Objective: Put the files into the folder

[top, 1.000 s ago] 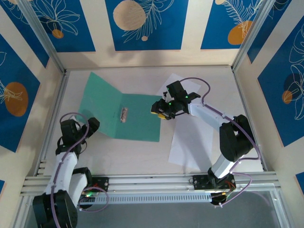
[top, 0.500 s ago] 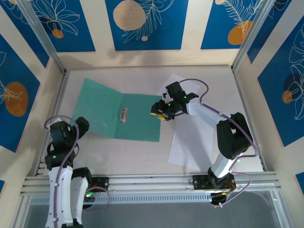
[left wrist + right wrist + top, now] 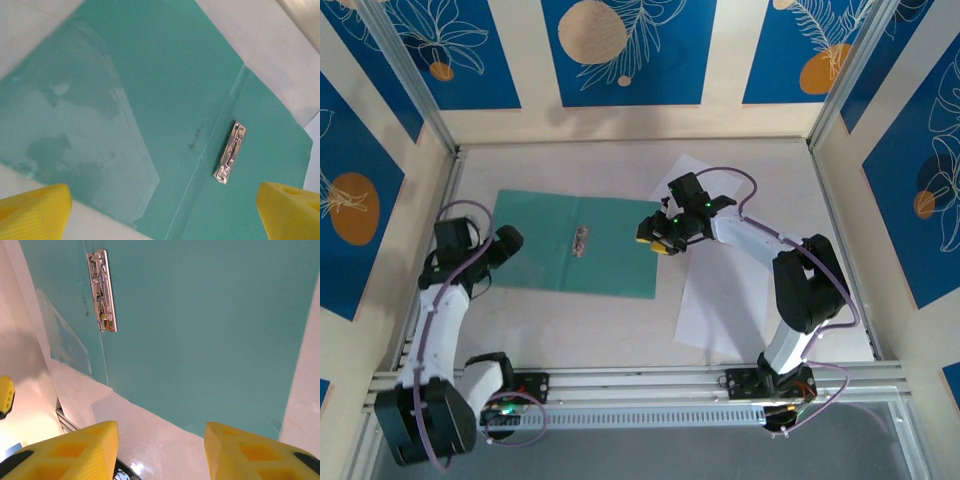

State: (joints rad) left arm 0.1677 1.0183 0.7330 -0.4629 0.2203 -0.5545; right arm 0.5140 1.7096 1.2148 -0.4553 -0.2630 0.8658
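The teal folder [image 3: 610, 250] lies open and flat in the middle of the table, with a metal clip [image 3: 581, 241] beside its spine. In the left wrist view the folder [image 3: 165, 90] shows a clear pocket on its left cover and the clip [image 3: 230, 159]. My left gripper [image 3: 507, 243] is open at the folder's left edge, and the left gripper [image 3: 165, 220] holds nothing. My right gripper [image 3: 658, 236] hovers open over the folder's right edge, and the right gripper [image 3: 162, 450] is empty. Two white files [image 3: 720, 300] lie overlapped right of the folder, partly under the right arm.
The upper sheet's corner [image 3: 688, 168] points toward the back wall. Metal frame rails [image 3: 640, 380] run along the near edge. Walls close in the left, right and back sides. Bare tabletop [image 3: 570, 330] lies in front of the folder.
The folder's left cover, raised a second ago, has dropped flat on the table. My left arm has swung up to the folder's left edge. The right arm has held still.
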